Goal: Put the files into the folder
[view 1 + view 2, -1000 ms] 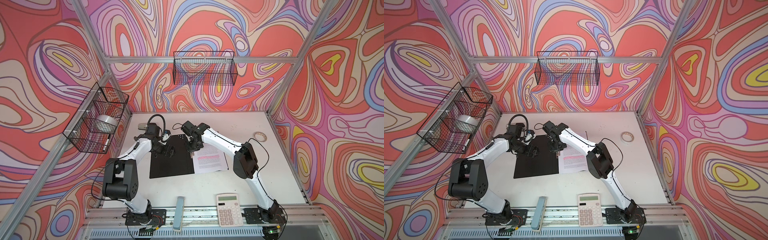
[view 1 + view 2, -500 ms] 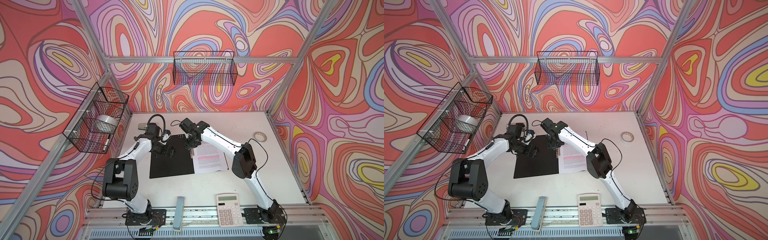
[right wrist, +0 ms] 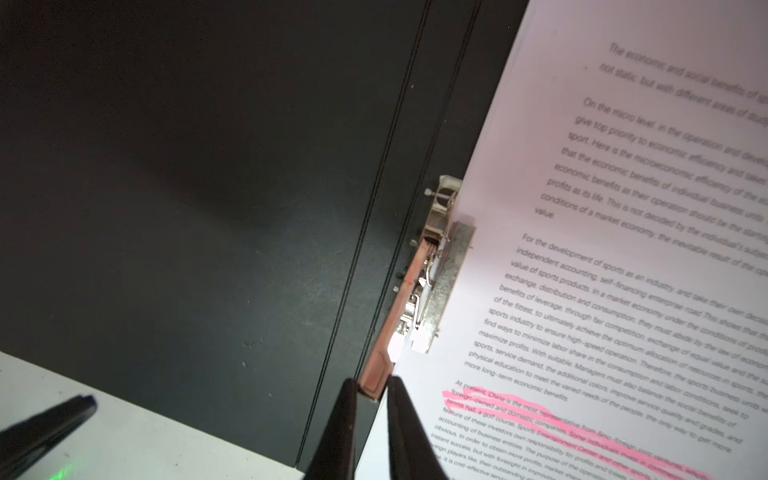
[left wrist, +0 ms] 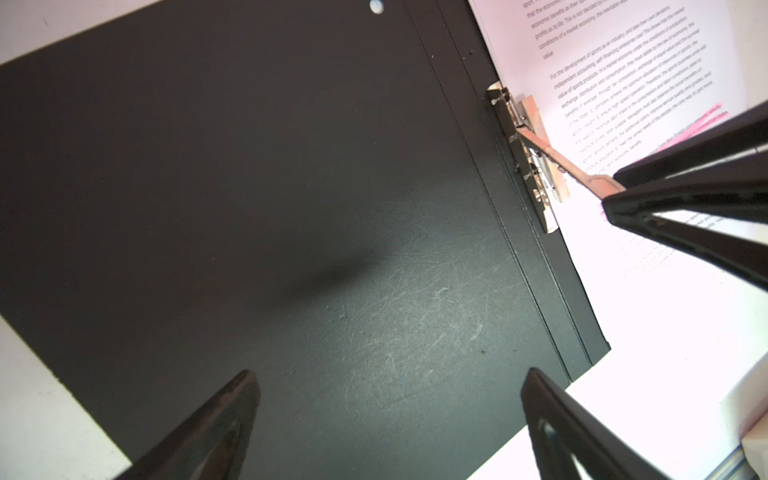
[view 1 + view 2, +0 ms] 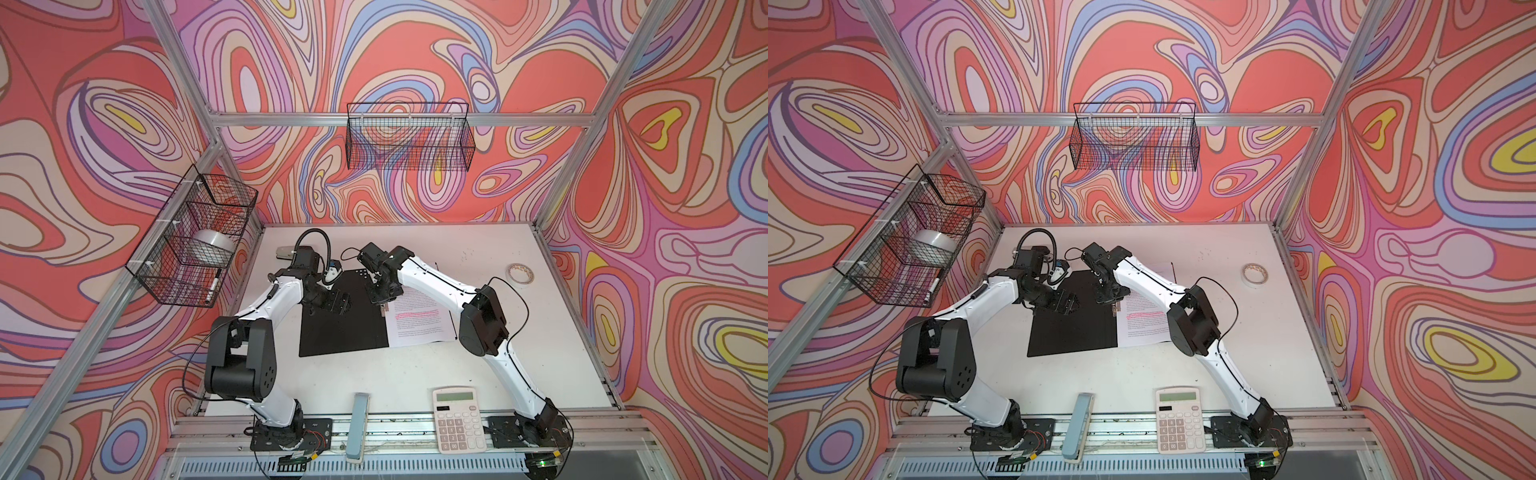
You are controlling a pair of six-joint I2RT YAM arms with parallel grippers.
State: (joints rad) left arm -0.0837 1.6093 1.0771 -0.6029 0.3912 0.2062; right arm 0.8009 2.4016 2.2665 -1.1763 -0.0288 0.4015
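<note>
The folder (image 5: 340, 320) lay open on the tabletop (image 5: 374, 374), behind the middle and a little to the left. The files (image 5: 419, 328) lay just right of its spine, their left edge tucked under the clip (image 3: 446, 286) there. At the front edge, right of the middle, sat the calculator (image 5: 459, 419). A ring of tape (image 5: 519, 274) lay well apart at the back right. One wire basket (image 5: 409, 141) hung on the back wall. A second basket (image 5: 178, 266), on the left wall, held a roll (image 5: 212, 245).
</note>
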